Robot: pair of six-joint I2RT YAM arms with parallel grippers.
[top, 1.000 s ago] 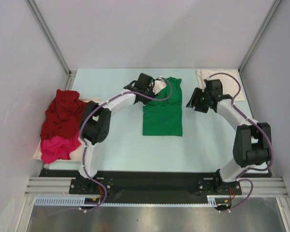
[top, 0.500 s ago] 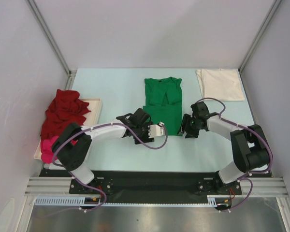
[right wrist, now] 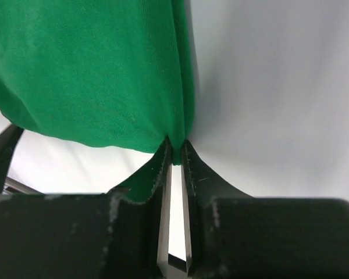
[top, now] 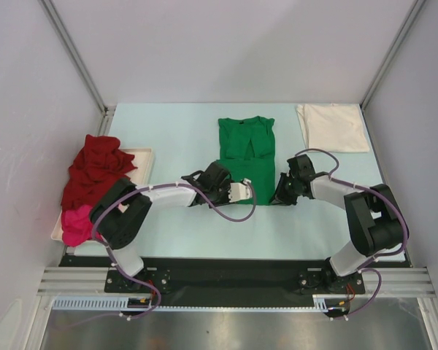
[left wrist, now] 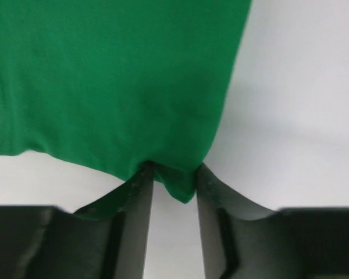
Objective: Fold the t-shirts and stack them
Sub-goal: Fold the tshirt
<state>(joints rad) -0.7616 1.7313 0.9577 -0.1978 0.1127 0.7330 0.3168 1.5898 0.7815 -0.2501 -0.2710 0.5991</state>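
Observation:
The bright green t-shirt [top: 246, 146] lies flat mid-table, folded into a narrow strip with its collar at the far end. My left gripper [top: 242, 192] sits at its near left corner. In the left wrist view that gripper [left wrist: 173, 174] is closing onto a bunched tip of the green t-shirt [left wrist: 116, 75]. My right gripper [top: 277, 197] sits at the near right corner. In the right wrist view that gripper [right wrist: 174, 148] is pinched tight on the side edge of the green t-shirt [right wrist: 87, 64]. Both hands rest low on the table.
A cream-white t-shirt [top: 334, 127] lies folded at the back right corner. A dark red t-shirt [top: 95, 171] and a magenta pink t-shirt [top: 84, 222] are heaped on the cream tray [top: 142, 162] at the left. Grey walls enclose the pale table [top: 175, 131].
Both grippers came from the shirt's far end down to its near hem. They then shifted slightly inward and began closing on the two near corners.

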